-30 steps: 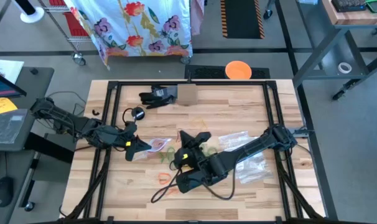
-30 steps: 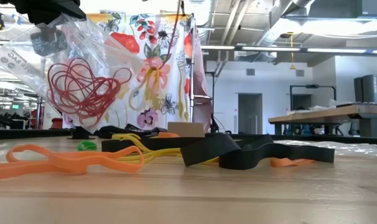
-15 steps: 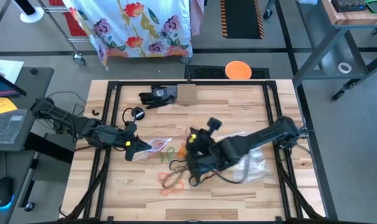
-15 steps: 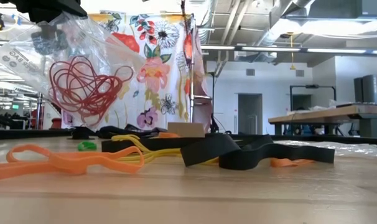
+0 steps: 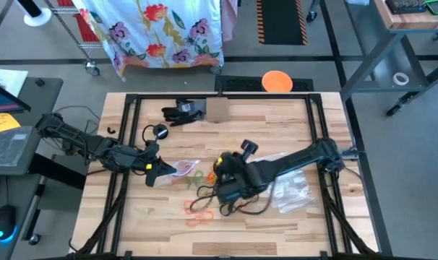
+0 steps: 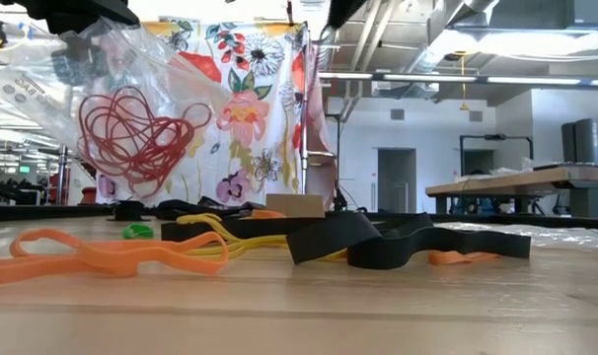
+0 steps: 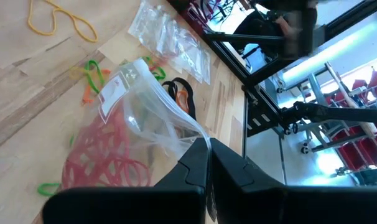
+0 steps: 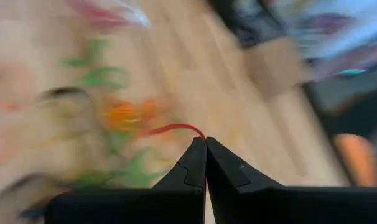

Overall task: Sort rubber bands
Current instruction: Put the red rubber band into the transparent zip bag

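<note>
- Left gripper (image 7: 207, 146) is pinched tight on the edge of a clear zip bag (image 7: 148, 115), holding it up off the bench (image 5: 277, 115) on the left side. From the low view we see the bag (image 6: 112, 89) hanging in the air.
- That bag has a tangle of red rubber bands (image 7: 104, 155) in it, pretty much only red ones as far as we can tell.
- Right gripper (image 8: 205, 142) is over the middle of the bench, fingers closed on a thin red band (image 8: 173, 129) that sticks out from the tips.
- The loose rubber bands (image 5: 201, 198) lie mid-bench: orange, yellow, green, plus a wide black one (image 6: 398, 242) up front in the low view.
- More empty clear bags (image 5: 291, 189) sit on the right side, near the right arm.
- A small cardboard box (image 5: 217, 110) sits at the far edge.
</note>
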Controlling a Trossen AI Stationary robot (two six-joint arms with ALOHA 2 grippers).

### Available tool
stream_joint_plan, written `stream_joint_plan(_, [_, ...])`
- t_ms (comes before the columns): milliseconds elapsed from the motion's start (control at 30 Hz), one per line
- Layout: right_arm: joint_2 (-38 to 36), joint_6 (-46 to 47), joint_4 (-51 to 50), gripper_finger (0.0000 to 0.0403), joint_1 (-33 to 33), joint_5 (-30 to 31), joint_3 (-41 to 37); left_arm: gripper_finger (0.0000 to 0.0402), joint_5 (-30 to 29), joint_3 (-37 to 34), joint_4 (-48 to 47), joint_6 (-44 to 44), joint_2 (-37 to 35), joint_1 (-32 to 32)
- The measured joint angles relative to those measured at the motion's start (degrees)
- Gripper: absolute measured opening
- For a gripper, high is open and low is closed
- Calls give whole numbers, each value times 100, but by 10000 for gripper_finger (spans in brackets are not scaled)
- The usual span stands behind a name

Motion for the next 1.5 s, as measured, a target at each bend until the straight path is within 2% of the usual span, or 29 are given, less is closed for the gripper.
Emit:
stream_joint_plan(67, [73, 748, -450, 0, 62, 864, -30, 0, -18, 0, 16, 6, 1, 0])
stream_joint_plan(100, [50, 823, -494, 0, 80, 803, -25, 0, -30, 0, 10, 4, 1, 0])
stream_joint_plan(200, [-53, -303, -115, 0, 91, -961, 28, 0, -56, 0, 27, -9, 1, -7])
stream_joint_plan(233, [-25, -598, 55, 0, 126, -1082, 13, 0, -53, 0, 47, -15, 1, -7])
stream_joint_plan(267, [27, -573, 202, 0, 155, -722, 0, 0, -53, 0, 71, -21, 1, -7])
stream_joint_plan(333, [110, 210, -118, 0, 195, 475, -21, 0, -62, 0, 67, -24, -1, -7])
stream_joint_plan(367, [105, 449, -392, 0, 175, 683, -21, 0, -85, 0, 66, -31, 1, -7])
stream_joint_plan(400, [49, 449, -451, 0, 129, 367, 2, 0, -95, 0, 64, -51, 1, -11])
stream_joint_plan(467, [-17, -155, -374, 0, 49, -1123, 18, 0, -108, 0, 66, -104, 1, -29])
stream_joint_plan(500, [1, -589, -220, 0, 46, -1593, 9, 0, -108, 0, 70, -114, 1, -35])
stream_joint_plan(533, [37, -893, 23, 0, 69, -1693, 2, 0, -106, 0, 79, -119, 1, -37])
stream_joint_plan(567, [70, -861, 123, 0, 98, -1348, -12, 0, -106, 0, 78, -124, 1, -39])
stream_joint_plan(633, [86, 29, -237, 0, 150, -72, -19, 0, -109, 0, 80, -125, 1, -37])
stream_joint_plan(667, [36, 306, -532, 0, 125, 130, -5, 0, -110, 0, 80, -125, 1, -37])
stream_joint_plan(700, [-6, 385, -677, 0, 58, -181, 11, 0, -112, 0, 80, -125, 1, -37])
stream_joint_plan(733, [-26, 201, -634, 0, 2, -963, 21, 0, -121, 0, 82, -125, 1, -39])
stream_joint_plan(800, [13, -818, -211, 0, -20, -2641, 4, 0, -136, 0, 81, -172, -1, -54])
stream_joint_plan(867, [79, -2064, 740, 0, 111, -4258, -21, 0, -137, 0, 93, -175, 1, -55])
stream_joint_plan(900, [86, -2579, 1172, 0, 150, -4985, -21, 0, -137, 0, 86, -177, -1, -56])
stream_joint_plan(933, [68, -3000, 1523, 0, 195, -5343, -19, 0, -135, 0, 87, -177, 1, -58])
stream_joint_plan(967, [28, -3232, 1876, 0, 198, -5237, 0, 0, -134, 0, 88, -159, -1, -60])
stream_joint_plan(1000, [-43, -3283, 2177, 0, 198, -4551, 13, 0, -132, 0, 88, -143, -1, -66])
stream_joint_plan(1133, [-172, -2354, 1988, 0, 246, 299, 12, 0, -134, 0, 93, -130, -2, -86])
stream_joint_plan(1167, [-172, -1955, 1671, 0, 274, 985, 12, 0, -134, 0, 80, -130, -1, -87])
stream_joint_plan(1200, [-182, -1721, 1405, 0, 283, 1034, 16, 0, -135, 0, 74, -132, 1, -93])
stream_joint_plan(1233, [-224, -1672, 1197, 0, 275, 405, 61, 0, -135, 0, 83, -134, -2, -97])
stream_joint_plan(1300, [-270, -1884, 994, 0, 230, -1408, 66, 0, -128, 0, 73, -136, -2, -98])
stream_joint_plan(1333, [-272, -2056, 1008, 0, 213, -1892, 68, 0, -116, 0, 73, -136, -1, -99])
stream_joint_plan(1500, [-246, -1881, 1070, 0, 212, -1785, 52, 0, -106, 0, 60, -105, -2, -98])
